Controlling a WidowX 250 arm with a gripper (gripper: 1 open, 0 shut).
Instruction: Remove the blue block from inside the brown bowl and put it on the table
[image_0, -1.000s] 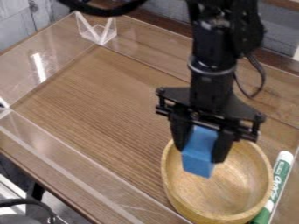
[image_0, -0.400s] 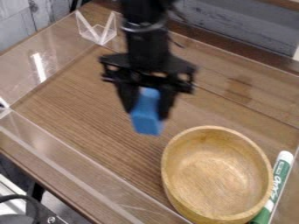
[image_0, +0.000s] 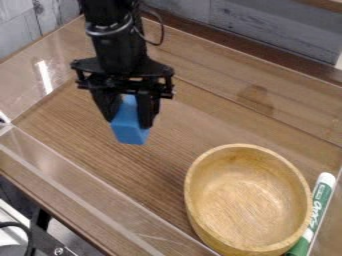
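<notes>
I saw the blue block (image_0: 128, 127) hanging above the table (image_0: 227, 110), clear of the brown bowl (image_0: 249, 202) and well to its left in the camera view. My gripper (image_0: 126, 110) pointed straight down with its jaws clamped on the block's upper end. A green-and-white marker (image_0: 317, 215) lay just beside the bowl's right rim.

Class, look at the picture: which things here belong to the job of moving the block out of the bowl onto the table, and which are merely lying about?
Belong to the job:
gripper, shut on the blue block
brown bowl, now without the block
table

Just lying about:
green-and-white marker beside the bowl
clear acrylic walls
</notes>
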